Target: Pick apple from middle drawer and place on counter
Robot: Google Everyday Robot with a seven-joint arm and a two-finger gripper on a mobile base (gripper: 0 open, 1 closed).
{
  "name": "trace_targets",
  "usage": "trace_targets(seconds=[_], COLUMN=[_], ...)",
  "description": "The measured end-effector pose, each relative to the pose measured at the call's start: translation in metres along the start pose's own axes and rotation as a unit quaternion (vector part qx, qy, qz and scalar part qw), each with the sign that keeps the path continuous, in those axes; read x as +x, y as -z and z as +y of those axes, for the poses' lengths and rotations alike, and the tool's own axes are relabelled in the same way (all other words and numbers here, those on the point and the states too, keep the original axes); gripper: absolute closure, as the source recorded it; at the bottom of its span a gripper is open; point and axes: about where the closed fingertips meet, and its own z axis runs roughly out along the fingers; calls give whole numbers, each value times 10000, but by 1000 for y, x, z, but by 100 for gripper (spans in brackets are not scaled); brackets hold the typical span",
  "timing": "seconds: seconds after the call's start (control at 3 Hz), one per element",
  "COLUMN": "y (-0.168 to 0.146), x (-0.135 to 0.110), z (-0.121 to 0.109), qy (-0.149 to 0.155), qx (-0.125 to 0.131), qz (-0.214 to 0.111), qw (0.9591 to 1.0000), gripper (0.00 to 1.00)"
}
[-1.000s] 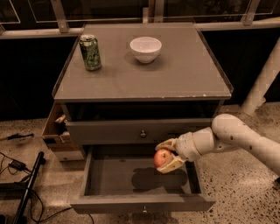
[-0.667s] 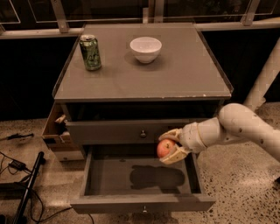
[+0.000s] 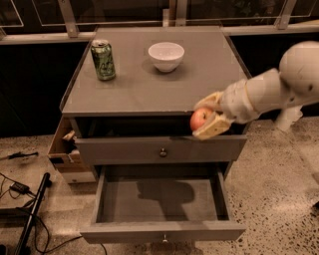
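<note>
Aloft, the apple point(image 3: 200, 119) is clasped in the gripper point(image 3: 207, 117).
It is held level with the desk point(image 3: 139, 87) front edge, above the open middle drawer point(image 3: 159, 201), presumably so the rim can be cleared before it is set down.

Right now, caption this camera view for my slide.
Pincer holds the apple at the front edge of the counter, above the open middle drawer.

It feels like a robot test space, not a home. A lone grey cabinet point(image 3: 159, 149) with its counter point(image 3: 149, 92) stands on a speckled polished floor point(image 3: 279, 189). Cables point(image 3: 20, 187) and a black stand point(image 3: 32, 214) lie to the left, with a cardboard box point(image 3: 62, 149) beside the cabinet and glass panels point(image 3: 40, 12) behind. The gripper point(image 3: 204, 117) hovers at the counter's front edge, clasping the apple point(image 3: 199, 119).
</note>
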Motion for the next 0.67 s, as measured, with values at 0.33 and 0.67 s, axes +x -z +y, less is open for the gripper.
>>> trace_targets(seconds=[0.33, 0.67], y=[18, 15], x=[-14, -17], z=[-15, -14], qy=[60, 75], qx=[171, 154], qz=[-64, -74], qw=[9998, 9998], gripper=[100, 100])
